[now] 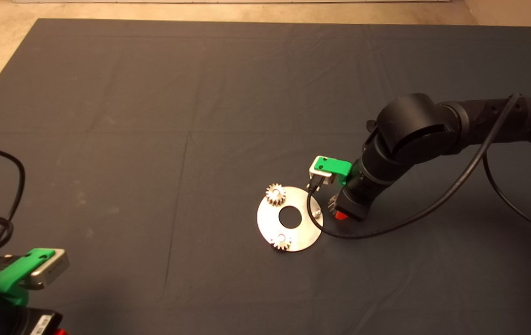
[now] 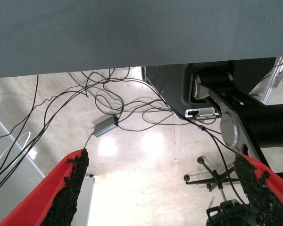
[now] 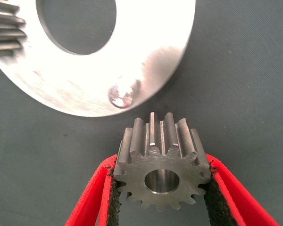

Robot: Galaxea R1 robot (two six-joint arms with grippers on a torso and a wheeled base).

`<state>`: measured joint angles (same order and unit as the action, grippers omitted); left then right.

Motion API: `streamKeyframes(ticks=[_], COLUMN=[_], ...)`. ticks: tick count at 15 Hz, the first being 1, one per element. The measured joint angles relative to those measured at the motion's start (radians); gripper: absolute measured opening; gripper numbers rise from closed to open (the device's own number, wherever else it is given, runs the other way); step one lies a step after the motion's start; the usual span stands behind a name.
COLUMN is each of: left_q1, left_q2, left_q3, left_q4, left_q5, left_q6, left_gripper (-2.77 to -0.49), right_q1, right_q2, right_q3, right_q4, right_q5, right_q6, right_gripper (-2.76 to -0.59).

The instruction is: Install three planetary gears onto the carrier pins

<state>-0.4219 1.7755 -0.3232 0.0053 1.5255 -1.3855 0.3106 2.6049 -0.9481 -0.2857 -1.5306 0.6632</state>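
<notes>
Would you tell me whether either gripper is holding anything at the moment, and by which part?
The right gripper holds a small grey metal toothed gear by opposite sides of its toothed rim, beside the shiny round disc. The left gripper is open and empty.

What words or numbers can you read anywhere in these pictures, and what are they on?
No text can be read in any view.
White label on the left arm at the lower left edge of the head view: print too small to read.
Third gear held in the right gripper: no markings.
Metal disc, its free pin and the two gears on it: no markings.
</notes>
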Motion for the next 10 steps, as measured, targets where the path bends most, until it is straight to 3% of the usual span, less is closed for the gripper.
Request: streamKeyframes(ticks=[10], left_q1=[0.000], left_q2=[0.000], left_q3=[0.000], left_q4=[-0.006], left_q5=[0.000], left_q6=[0.000], left_gripper=[-1.08], right_q1=[0.014], right_q2=[0.033], right_q3=[0.001], right_q4=[0.002], right_q5=[-0.001], right_q6=[0.000], right_gripper=[-2.32])
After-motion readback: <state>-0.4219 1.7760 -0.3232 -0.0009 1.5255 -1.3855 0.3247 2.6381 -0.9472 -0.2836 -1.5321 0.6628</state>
